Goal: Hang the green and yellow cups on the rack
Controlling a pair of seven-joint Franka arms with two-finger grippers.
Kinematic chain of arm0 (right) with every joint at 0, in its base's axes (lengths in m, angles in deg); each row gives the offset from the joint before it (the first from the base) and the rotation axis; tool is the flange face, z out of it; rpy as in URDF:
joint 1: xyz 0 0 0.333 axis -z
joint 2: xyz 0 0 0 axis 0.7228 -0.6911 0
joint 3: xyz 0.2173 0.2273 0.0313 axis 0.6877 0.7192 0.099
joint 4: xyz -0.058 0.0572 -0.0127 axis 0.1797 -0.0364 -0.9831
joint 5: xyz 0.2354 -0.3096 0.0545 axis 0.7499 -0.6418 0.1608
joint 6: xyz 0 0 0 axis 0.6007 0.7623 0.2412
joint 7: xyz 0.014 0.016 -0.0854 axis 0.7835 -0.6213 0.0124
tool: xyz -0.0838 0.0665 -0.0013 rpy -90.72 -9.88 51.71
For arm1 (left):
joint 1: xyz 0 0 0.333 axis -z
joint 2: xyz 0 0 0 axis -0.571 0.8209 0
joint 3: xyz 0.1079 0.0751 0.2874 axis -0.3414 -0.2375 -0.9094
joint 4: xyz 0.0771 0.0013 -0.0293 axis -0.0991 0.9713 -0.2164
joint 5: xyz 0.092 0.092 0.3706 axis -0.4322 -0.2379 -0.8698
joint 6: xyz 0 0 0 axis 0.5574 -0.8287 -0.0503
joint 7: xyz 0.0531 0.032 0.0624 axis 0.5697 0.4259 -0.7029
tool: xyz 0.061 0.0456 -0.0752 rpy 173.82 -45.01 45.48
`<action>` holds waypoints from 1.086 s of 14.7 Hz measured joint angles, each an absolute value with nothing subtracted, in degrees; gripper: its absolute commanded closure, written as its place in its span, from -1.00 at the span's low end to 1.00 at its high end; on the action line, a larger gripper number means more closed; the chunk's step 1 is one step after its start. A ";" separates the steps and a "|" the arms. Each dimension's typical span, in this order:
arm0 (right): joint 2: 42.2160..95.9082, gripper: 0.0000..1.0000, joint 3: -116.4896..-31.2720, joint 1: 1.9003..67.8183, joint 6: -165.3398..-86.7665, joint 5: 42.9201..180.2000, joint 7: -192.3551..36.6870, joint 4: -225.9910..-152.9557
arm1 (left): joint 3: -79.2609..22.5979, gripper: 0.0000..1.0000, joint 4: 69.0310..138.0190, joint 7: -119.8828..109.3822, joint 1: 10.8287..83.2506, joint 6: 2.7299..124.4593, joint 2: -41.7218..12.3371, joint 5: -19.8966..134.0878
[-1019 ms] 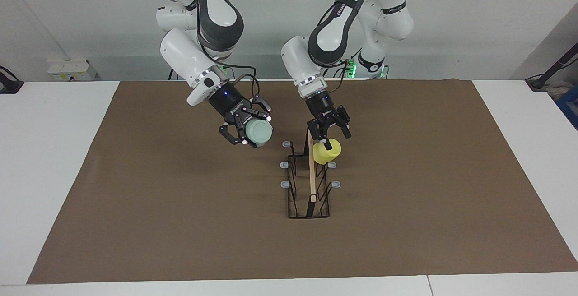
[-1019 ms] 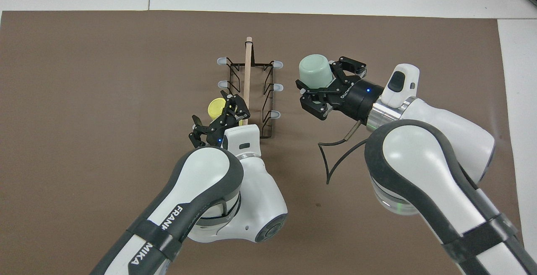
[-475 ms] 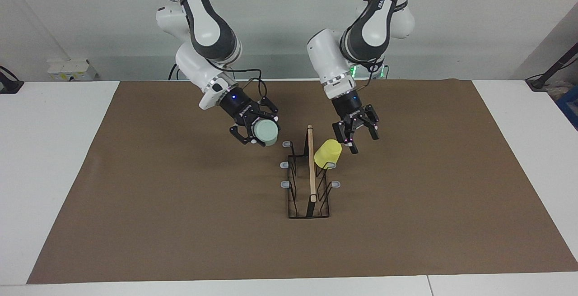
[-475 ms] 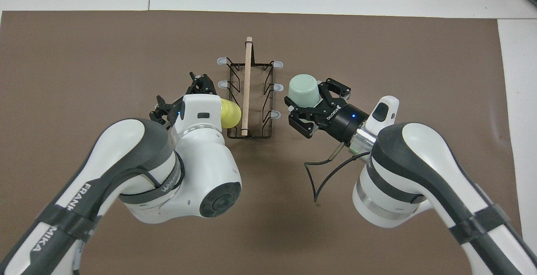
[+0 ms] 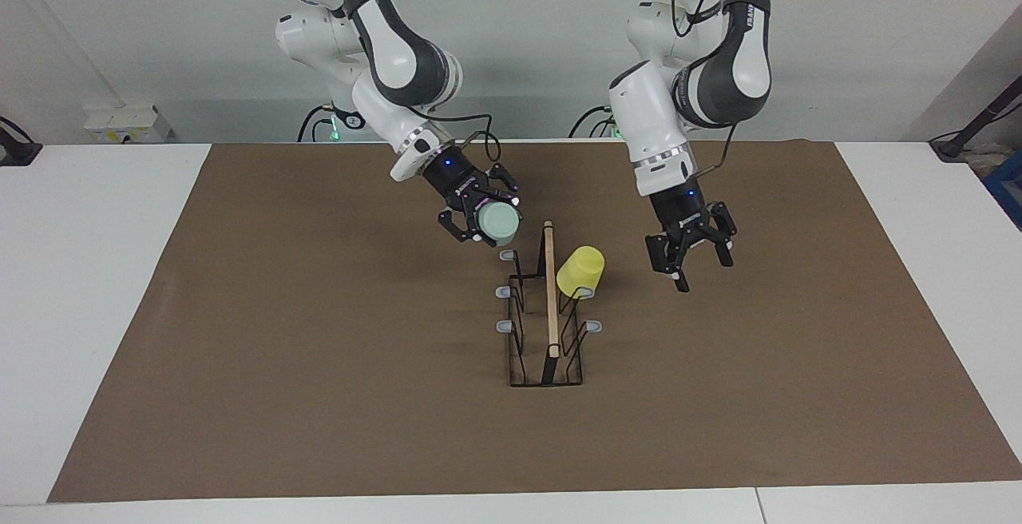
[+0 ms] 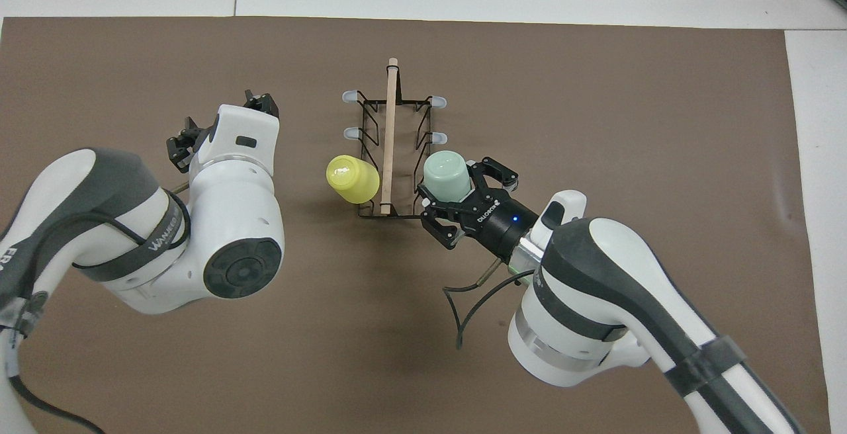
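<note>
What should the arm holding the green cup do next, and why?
Probably lower the green cup onto the prong beneath it: the right gripper holds it over the rack's robot-side end, and the yellow cup already hangs there.

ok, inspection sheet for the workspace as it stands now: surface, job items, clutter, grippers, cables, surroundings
Surface: brown mat over a white table.
Rack: black wire rack with wooden bar, mid-mat.
Yellow cup: yellow cup hangs on a prong on the left arm's side, released.
Green cup: green cup held in the air over the rack's prongs on the right arm's side, not yet hung.
Clutter: nothing seen.
Grippers: left gripper open, empty, over the mat beside the rack; right gripper shut on green cup.
Cables: black cable loops from the right arm's wrist.
Surroundings: grey wall; white box at the table's edge.
</note>
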State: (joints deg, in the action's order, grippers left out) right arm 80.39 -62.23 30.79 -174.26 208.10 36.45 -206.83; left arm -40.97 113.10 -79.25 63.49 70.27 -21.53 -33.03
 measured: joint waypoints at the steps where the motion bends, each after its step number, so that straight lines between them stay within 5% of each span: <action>1: 79.82 1.00 -62.27 30.81 -174.26 208.20 37.44 -206.83 | -40.95 -1.00 113.11 -76.83 62.19 71.51 -21.52 -32.37; 16: 75.55 1.00 -62.28 30.51 -175.05 210.41 38.03 -201.19 | -41.02 -1.00 109.28 -17.32 49.25 72.98 -21.52 6.61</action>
State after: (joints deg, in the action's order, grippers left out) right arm 75.55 -62.28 30.51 -175.05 210.41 38.03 -201.19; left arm -41.02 109.28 -17.32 49.25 72.98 -21.52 6.61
